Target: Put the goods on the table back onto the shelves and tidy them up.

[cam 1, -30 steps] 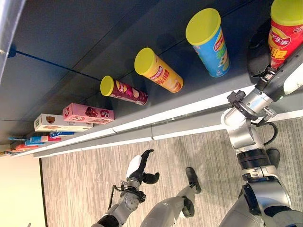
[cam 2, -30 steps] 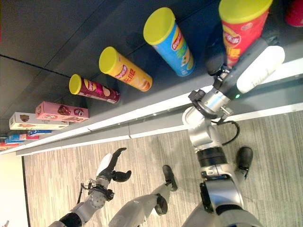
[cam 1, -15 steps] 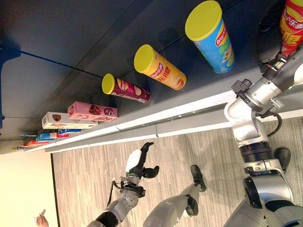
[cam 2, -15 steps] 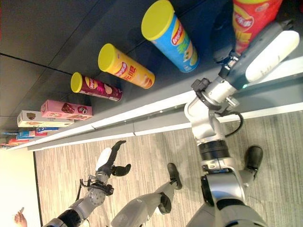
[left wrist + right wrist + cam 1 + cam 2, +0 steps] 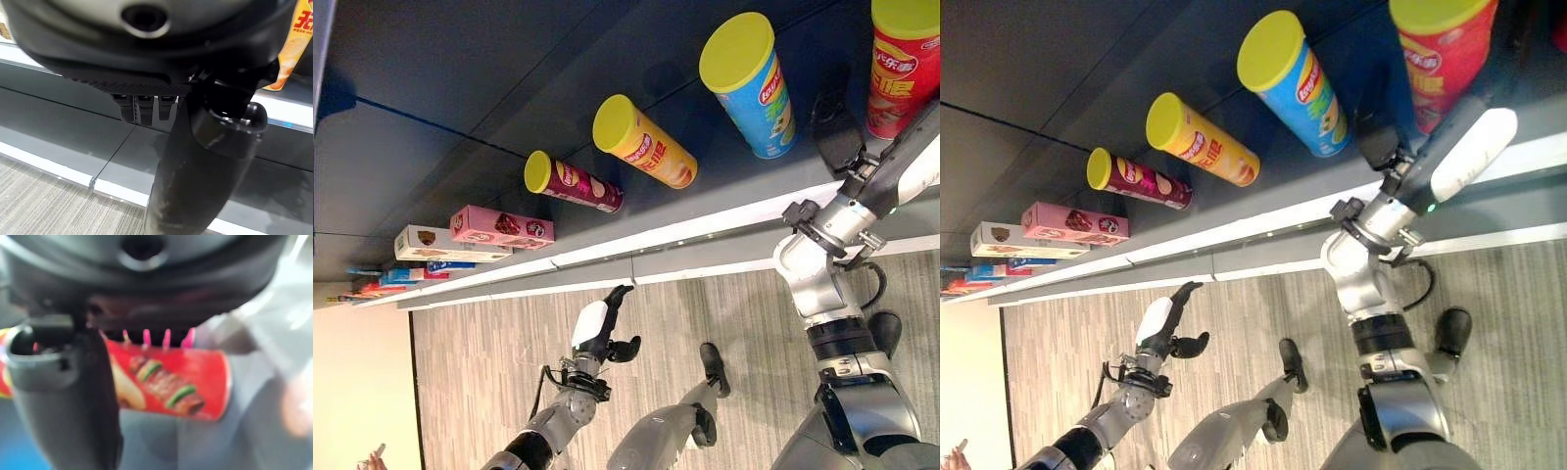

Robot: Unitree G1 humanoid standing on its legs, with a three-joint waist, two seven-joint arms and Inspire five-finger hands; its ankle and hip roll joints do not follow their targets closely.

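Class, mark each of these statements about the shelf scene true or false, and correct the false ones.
1. The four crisp tubes on the shelf all have yellow lids. True: the maroon tube, orange tube, blue tube and red tube each show one.
2. The right hand is closed around the blue tube. False: the right hand is beside the red tube, apart from the blue one, with its fingers straight.
3. The left hand holds a box. False: the left hand hangs low over the floor, holding nothing.
4. A pink box lies on the shelf beside the maroon tube. True.
5. The orange tube stands between the maroon and blue tubes. True.
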